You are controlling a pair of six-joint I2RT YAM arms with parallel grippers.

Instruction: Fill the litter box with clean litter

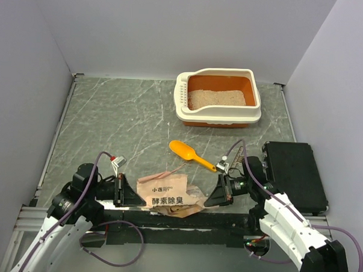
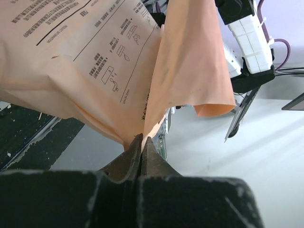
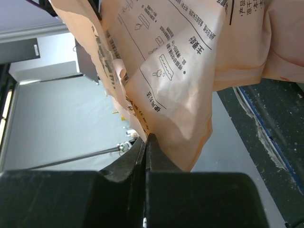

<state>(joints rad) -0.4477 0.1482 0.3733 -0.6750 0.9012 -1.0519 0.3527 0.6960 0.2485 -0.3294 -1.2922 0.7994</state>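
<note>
Now crinkly paper bag (image 1: 170,194), rect. litter box (image 1: 215,117)

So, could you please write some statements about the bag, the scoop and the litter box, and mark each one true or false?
1. The left gripper and the right gripper are both shut on the paper bag. True.
2. The litter box holds no litter. False: pale litter lies on its orange floor.
3. The yellow scoop lies inside the litter box. False: it lies on the table, between box and bag.
4. A flat black box lies on the table's right side. True.
</note>
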